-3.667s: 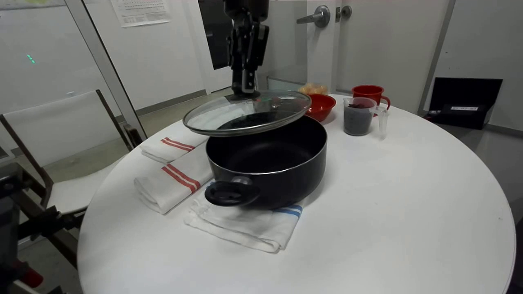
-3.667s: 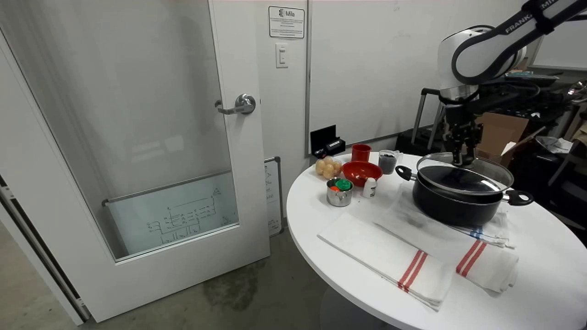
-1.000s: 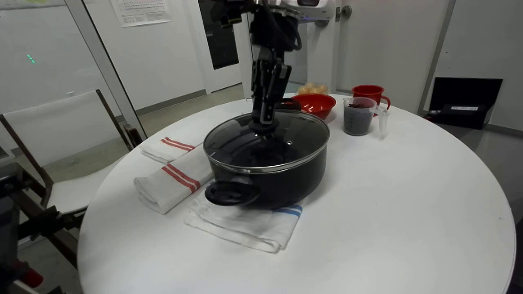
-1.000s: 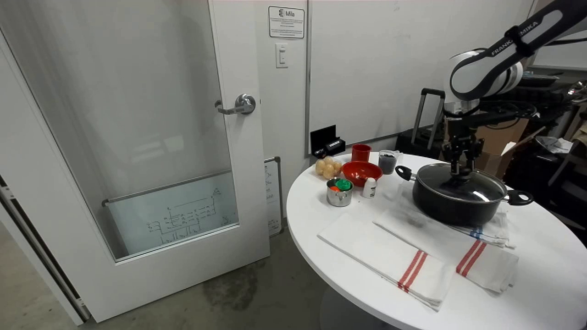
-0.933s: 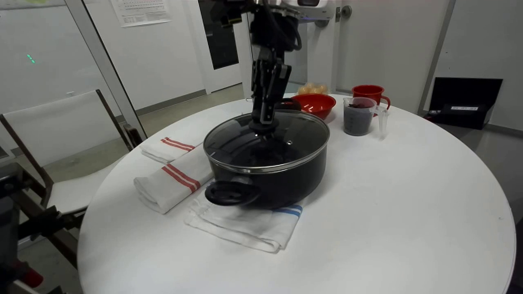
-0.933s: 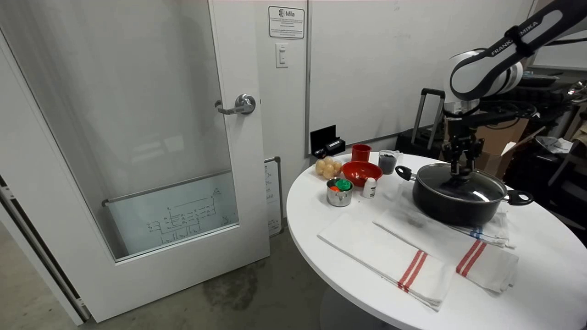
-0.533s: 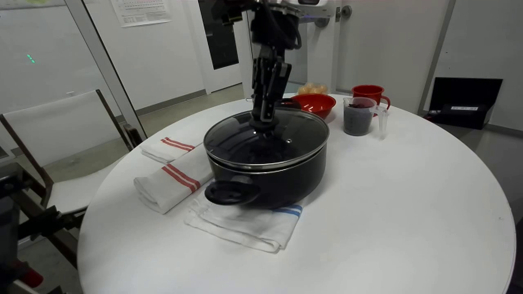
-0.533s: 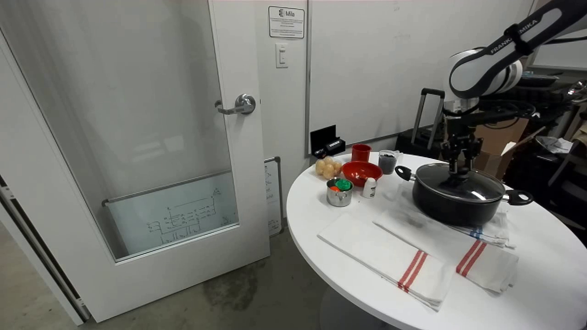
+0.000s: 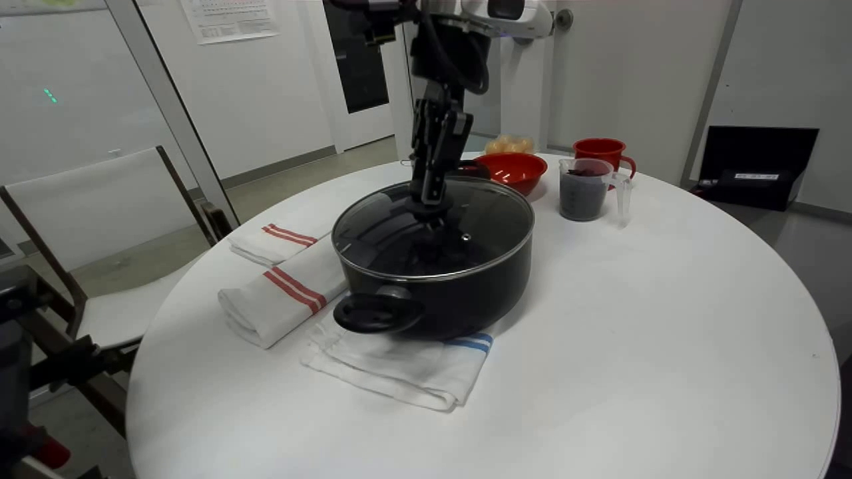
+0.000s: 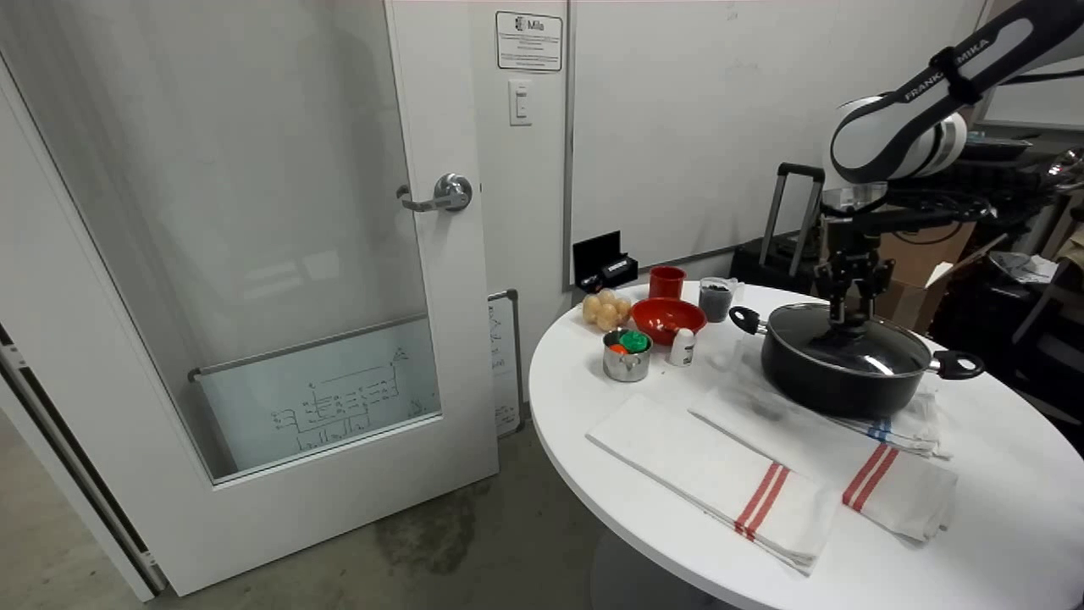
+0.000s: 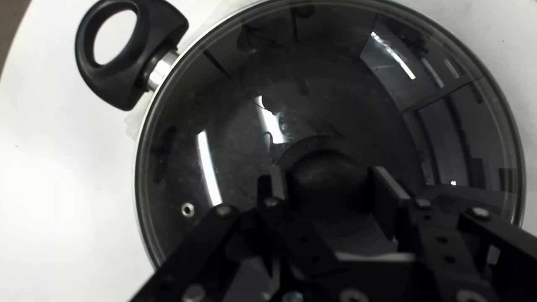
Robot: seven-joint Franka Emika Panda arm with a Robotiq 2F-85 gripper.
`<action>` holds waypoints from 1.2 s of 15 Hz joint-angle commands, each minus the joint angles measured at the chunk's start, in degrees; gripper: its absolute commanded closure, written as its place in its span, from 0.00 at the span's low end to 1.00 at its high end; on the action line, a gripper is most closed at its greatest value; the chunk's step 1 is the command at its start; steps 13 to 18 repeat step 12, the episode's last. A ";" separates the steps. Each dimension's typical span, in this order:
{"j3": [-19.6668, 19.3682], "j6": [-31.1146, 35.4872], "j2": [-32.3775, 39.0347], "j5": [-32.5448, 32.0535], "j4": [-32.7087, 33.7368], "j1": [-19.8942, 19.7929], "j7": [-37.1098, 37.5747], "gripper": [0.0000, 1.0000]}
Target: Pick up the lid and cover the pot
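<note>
The glass lid (image 9: 446,256) lies level on the black pot (image 9: 459,309), its metal rim along the pot's rim, in both exterior views (image 10: 885,349). The pot (image 10: 834,387) stands on a folded towel. My gripper (image 9: 429,196) points down at the lid's centre and is shut on its black knob. In the wrist view the knob fills the space between the finger pads (image 11: 329,184), and the lid (image 11: 331,96) covers the pot's opening, with one pot handle (image 11: 130,63) at upper left. The knob is mostly hidden by the fingers in both exterior views (image 10: 849,320).
Folded towels with red stripes (image 9: 279,293) lie beside the pot. A red bowl (image 9: 516,171), a measuring cup (image 9: 584,193) and a red mug (image 9: 599,152) stand behind it. A metal cup (image 10: 627,364) and a white bottle (image 10: 683,347) stand near the bowl.
The lid was tilted and off-centre above the pot, then came down onto it. Half a second ago it was raised slightly with a gap at the front; now it is lower, with the gripper.
</note>
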 commanded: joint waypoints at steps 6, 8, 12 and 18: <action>-0.39 2.67 -4.40 -0.97 -3.78 1.92 0.73 0.00; -0.63 3.23 -7.39 -2.16 -6.24 3.30 1.37 0.00; -0.55 3.08 -14.60 -4.23 -12.54 5.81 2.86 0.00; -0.55 3.08 -14.60 -4.23 -12.54 5.81 2.86 0.00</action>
